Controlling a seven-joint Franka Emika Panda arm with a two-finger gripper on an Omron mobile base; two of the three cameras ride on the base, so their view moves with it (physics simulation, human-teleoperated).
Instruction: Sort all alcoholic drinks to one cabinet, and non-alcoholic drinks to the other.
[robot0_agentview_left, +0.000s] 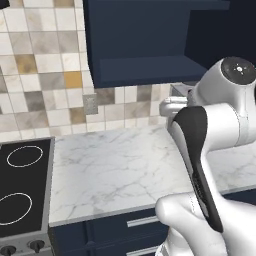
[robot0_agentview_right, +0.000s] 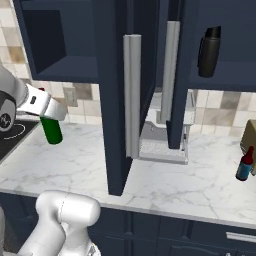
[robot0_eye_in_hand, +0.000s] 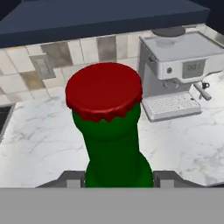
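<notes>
The step in hand is carrying the green bottle (robot0_agentview_right: 51, 131) to its cabinet. The gripper (robot0_eye_in_hand: 117, 177) is clamped on the bottle's neck below the red cap (robot0_eye_in_hand: 104, 91), and in the right base view the bottle hangs above the marble counter (robot0_agentview_right: 75, 160), clear of it as far as can be told, well left of the tall door with the silver handle. The open narrow cabinet's shelf looks bare.

The black flask (robot0_agentview_right: 208, 52) already stands on the shelf of the wide cabinet (robot0_agentview_right: 225, 75), right of the narrow one, beyond the tall door (robot0_agentview_right: 117, 95) with the silver handle. The dark bottle with the blue label (robot0_agentview_right: 245, 165) stands on the counter far to the right of the narrow cabinet.

Since the flask occupies the wide cabinet, the green bottle probably belongs in the narrow one. The next move calls for lifting it above the shelf edge, pushing it in upright, then setting it down.
</notes>
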